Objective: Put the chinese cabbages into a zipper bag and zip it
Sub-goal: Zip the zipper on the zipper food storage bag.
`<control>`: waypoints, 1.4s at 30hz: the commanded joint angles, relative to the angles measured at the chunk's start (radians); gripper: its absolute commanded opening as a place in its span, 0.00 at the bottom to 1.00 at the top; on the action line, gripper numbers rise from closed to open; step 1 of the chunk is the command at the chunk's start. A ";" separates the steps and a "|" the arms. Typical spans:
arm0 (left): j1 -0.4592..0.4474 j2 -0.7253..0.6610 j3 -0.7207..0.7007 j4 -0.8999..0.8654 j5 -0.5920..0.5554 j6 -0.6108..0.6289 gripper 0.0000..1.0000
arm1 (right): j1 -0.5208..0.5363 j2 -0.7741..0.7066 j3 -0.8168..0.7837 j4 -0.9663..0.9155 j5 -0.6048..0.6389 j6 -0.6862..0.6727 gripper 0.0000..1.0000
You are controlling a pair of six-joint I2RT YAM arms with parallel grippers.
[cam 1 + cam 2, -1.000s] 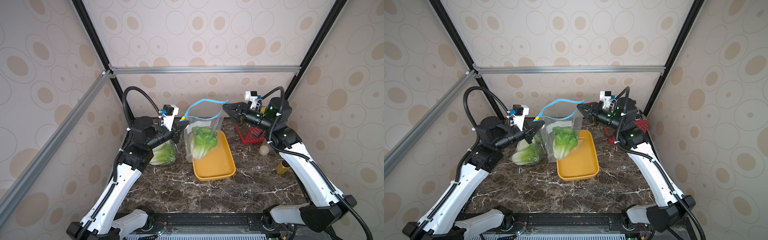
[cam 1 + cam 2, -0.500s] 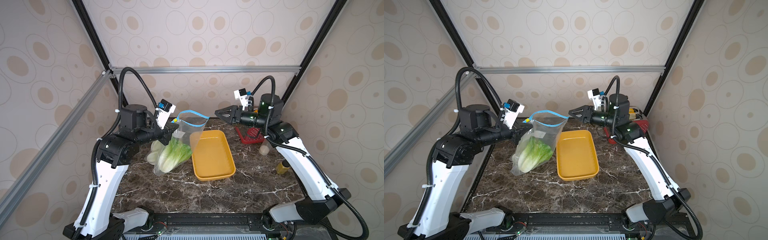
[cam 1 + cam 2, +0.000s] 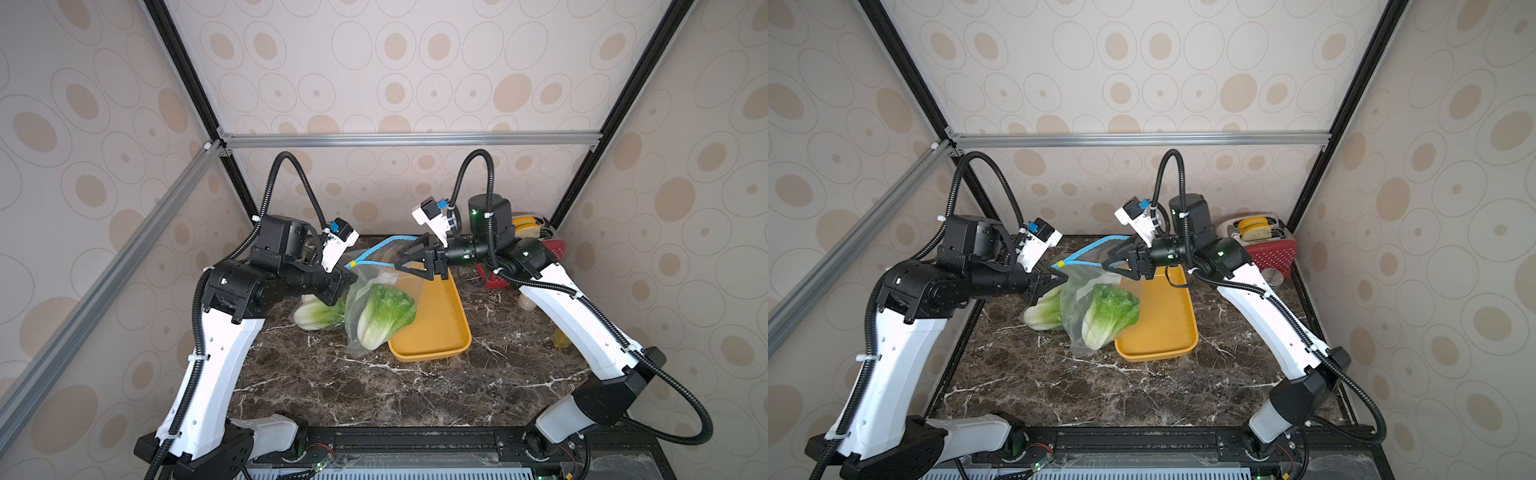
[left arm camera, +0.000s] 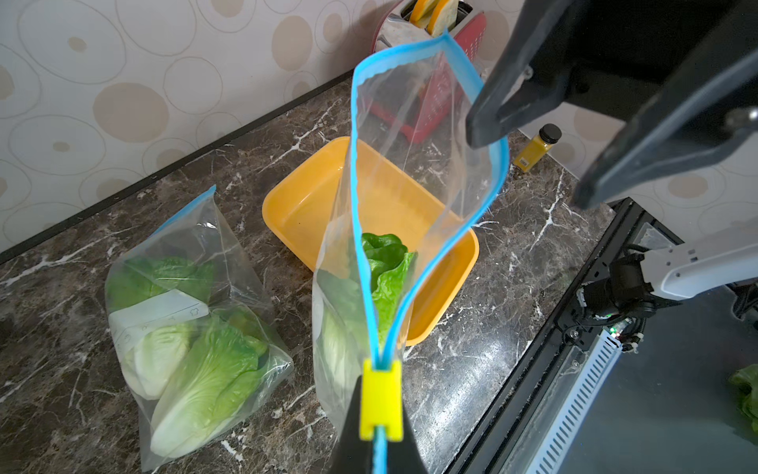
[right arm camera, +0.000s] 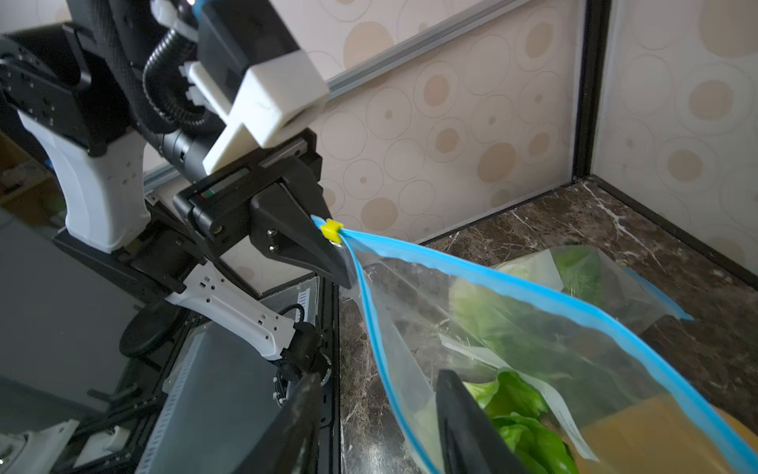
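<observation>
Two bags on the bench (image 3: 374,395), both clear with blue zip rims. The zipper bag (image 4: 414,156) hangs from the left gripper (image 5: 336,254), which is clenched on the bag's top corner right at the yellow slider (image 4: 380,400). Its mouth gapes wide, unzipped. One of the chinese cabbages (image 3: 384,313) sits inside, tilted, with its leafy end toward the mouth and its white base low. The bag's lower end reaches down beside the left rim of the yellow tray (image 3: 436,332); cannot tell whether it rests on the bench or only hangs.

The right gripper (image 3: 400,259) is at the end of the mouth away from the slider, jaws parted, nothing pinched. In the right wrist view one blue lip runs between its fingers (image 5: 463,418).

The second bag (image 4: 192,254) lies on the bench just beside the first, on the left arm's side. It holds the other two cabbage heads (image 4: 213,369). Its seal state is unclear.

In the back right corner stands a toaster (image 3: 1258,232) with bread slices in it. A small bottle (image 4: 537,147) stands beyond the tray.
</observation>
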 commanded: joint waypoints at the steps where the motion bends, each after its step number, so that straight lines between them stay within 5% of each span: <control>1: 0.006 0.009 0.026 -0.057 0.006 0.010 0.00 | 0.030 0.022 0.081 -0.040 -0.041 -0.207 0.48; 21: 0.005 0.062 0.286 -0.335 -0.134 0.067 0.00 | 0.141 0.247 0.313 -0.019 -0.075 -0.297 0.48; 28: 0.005 0.060 0.140 -0.273 -0.043 0.084 0.00 | 0.148 0.262 0.284 0.012 -0.095 -0.287 0.48; 42: 0.006 0.059 0.109 -0.267 0.000 0.075 0.00 | 0.159 0.289 0.233 -0.006 -0.147 -0.307 0.38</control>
